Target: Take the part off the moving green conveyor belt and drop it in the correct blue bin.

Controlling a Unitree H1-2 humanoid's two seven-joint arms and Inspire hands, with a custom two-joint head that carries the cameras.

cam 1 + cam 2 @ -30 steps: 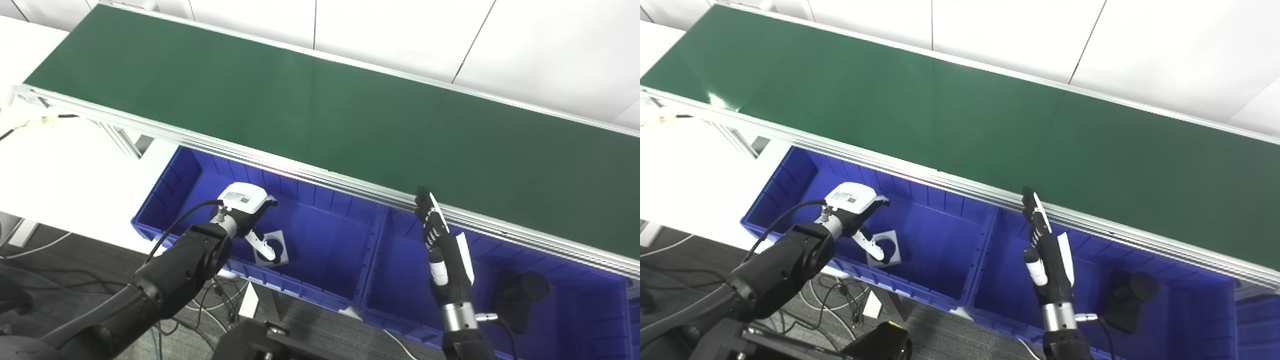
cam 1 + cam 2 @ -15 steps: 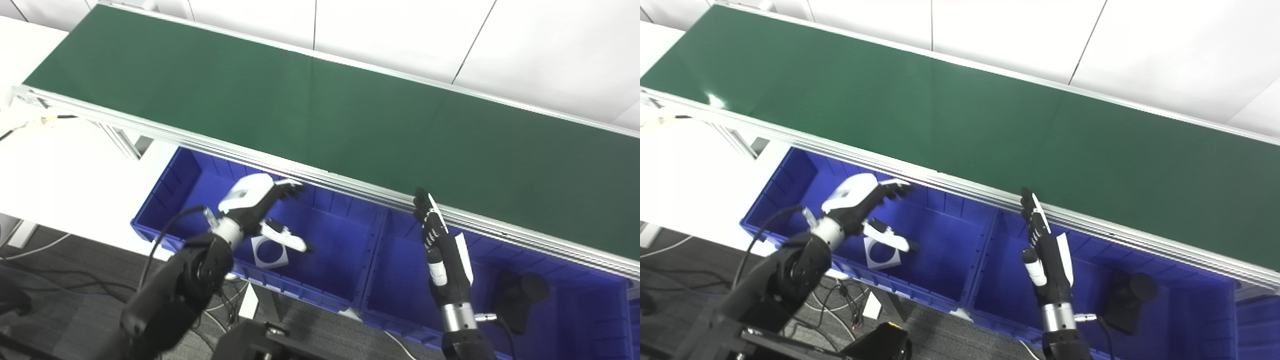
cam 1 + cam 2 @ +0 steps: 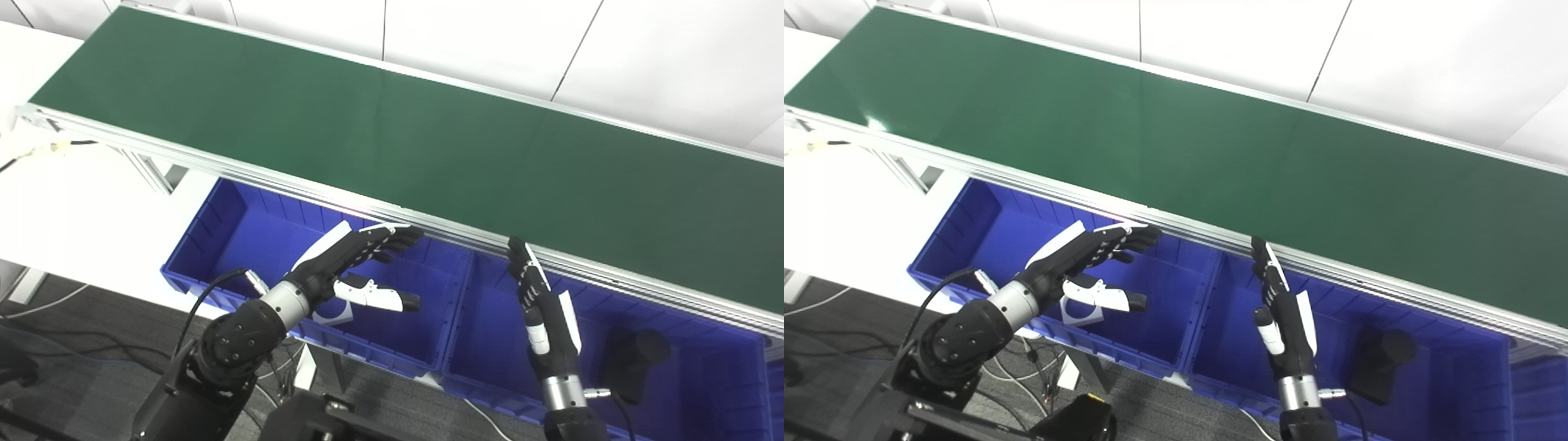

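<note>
The left hand (image 3: 343,264) has black segmented fingers (image 3: 392,236), a white back plate and a white thumb shell tipped in black. A silver metal wrist collar (image 3: 283,301) joins it to a bulky matte black forearm (image 3: 236,343), with a thin black cable (image 3: 205,293) looping alongside. The right hand (image 3: 545,318) matches: black fingers, white panels, silver wrist.

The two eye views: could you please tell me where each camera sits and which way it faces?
Left eye view: on the head, looking down at the belt and two blue bins below its near edge; both arms rise from the bottom, left hand and right hand open.
Right eye view: on the head just beside it, facing the same way; the same arms and hands show, everything sitting slightly further left.
Shared: belt, left bin holding a grey part, right bin holding a black part.
</note>
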